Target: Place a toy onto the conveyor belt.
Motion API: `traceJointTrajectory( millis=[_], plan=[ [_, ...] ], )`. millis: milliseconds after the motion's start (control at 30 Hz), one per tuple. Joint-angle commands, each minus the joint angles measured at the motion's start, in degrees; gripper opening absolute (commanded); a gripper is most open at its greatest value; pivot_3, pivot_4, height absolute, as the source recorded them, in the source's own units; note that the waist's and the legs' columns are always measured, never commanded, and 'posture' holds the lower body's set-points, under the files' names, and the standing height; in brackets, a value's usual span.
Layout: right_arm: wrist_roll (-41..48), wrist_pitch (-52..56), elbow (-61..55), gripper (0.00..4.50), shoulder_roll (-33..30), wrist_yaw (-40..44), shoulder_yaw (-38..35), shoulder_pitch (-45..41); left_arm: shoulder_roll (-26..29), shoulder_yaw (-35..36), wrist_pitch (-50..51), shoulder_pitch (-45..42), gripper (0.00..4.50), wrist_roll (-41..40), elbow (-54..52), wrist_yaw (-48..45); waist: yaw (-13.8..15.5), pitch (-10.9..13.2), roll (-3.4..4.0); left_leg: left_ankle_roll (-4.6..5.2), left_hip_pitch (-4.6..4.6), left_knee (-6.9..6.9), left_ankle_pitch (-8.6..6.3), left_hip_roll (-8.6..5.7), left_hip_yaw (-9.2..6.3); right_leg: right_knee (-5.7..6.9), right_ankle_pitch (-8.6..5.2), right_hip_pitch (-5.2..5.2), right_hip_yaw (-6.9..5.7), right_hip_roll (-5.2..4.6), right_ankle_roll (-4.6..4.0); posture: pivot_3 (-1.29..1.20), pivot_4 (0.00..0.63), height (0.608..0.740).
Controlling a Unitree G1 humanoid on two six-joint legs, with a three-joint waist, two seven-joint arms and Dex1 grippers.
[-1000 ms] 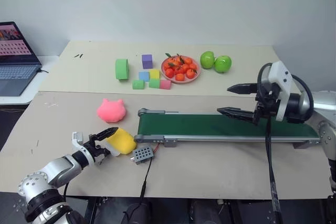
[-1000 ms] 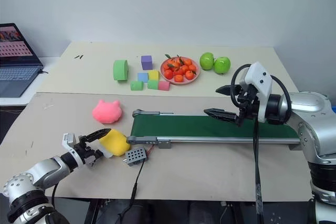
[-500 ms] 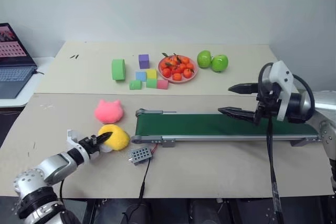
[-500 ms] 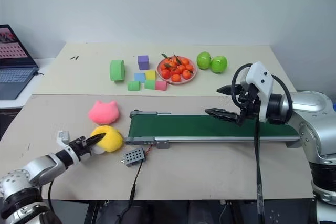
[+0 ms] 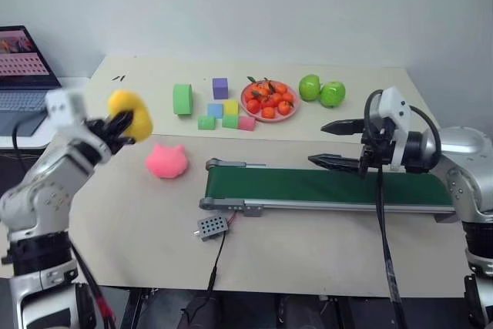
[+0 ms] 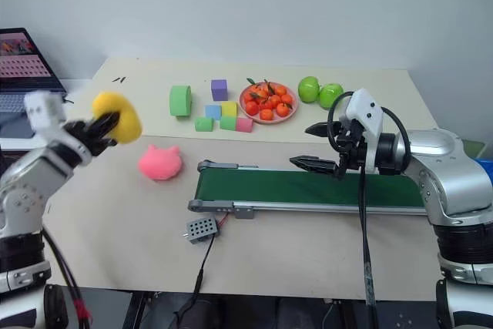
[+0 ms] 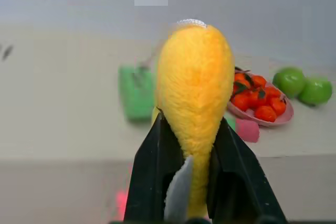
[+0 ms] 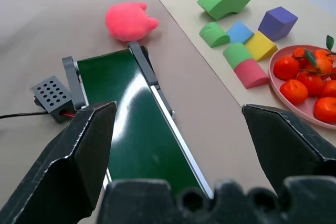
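The left pincer [image 5: 117,122] is squeezed tight on the toy [image 5: 129,114] and holds it up in the air, off to the left of the belt [image 5: 323,187] — so the picking up is done. The toy is not on the belt yet. It must go across and down. The right pincer [image 5: 333,144] hangs over the belt, wide apart and holding nothing.

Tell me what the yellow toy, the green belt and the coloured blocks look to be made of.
Yellow oval plush toy: soft fuzzy fabric, squeezed narrow where the left hand grips it.
Dark green conveyor belt: smooth rubber or plastic, going by its sheen; the side rails look like grey metal.
Coloured blocks: matte, probably foam, with softly rounded edges.
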Motion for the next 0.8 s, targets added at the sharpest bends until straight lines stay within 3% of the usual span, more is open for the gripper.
traceJointTrajectory(
  millis=[33,167,400,600,800],
  plan=[
    [-0.37,-1.71,-0.57,4.50,-0.06,0.40,-0.73,-1.15,3.09,-10.82,-6.66,-6.20,0.49,11.21,-4.48,-4.82,-0.42,0.00,0.00,0.04,0.01,-0.02,-0.02,0.01,0.03,0.00,0.00,-0.01,0.01,0.00,0.01,0.00,0.150,0.738],
    [-0.59,-1.84,-0.50,4.50,-0.26,0.27,-1.24,-1.37,7.05,-26.00,-28.15,-10.51,0.49,30.51,-6.15,-14.00,-0.73,0.03,-0.01,0.07,-0.10,-0.08,-0.04,0.01,0.02,-0.17,0.00,-0.06,-0.02,0.04,0.01,0.00,0.150,0.738],
    [-0.07,-1.02,-2.47,4.50,-0.83,-0.94,-3.10,1.26,10.86,-34.21,-63.09,-7.23,0.49,52.56,2.90,-14.37,-1.25,0.02,0.08,0.32,-0.11,-0.18,-0.18,0.06,0.12,-0.46,0.01,-0.07,-0.01,0.06,0.05,0.00,0.150,0.738],
    [0.60,-0.21,-4.30,4.50,-0.97,-2.36,-4.34,2.89,9.34,-35.87,-75.58,-5.72,0.49,62.28,11.46,-10.24,-0.87,0.02,0.08,0.37,-0.21,-0.09,-0.20,0.05,0.09,-0.48,0.05,-0.06,-0.04,0.05,0.14,0.00,0.150,0.738],
    [1.15,0.52,-5.75,4.50,-1.35,-3.55,-5.51,4.16,6.43,-37.24,-80.74,-4.68,0.49,64.88,15.78,-10.19,-0.64,0.03,0.08,0.39,-0.25,-0.05,-0.21,0.05,0.09,-0.49,0.07,-0.07,-0.07,0.05,0.18,0.00,0.150,0.738]
  ],
)
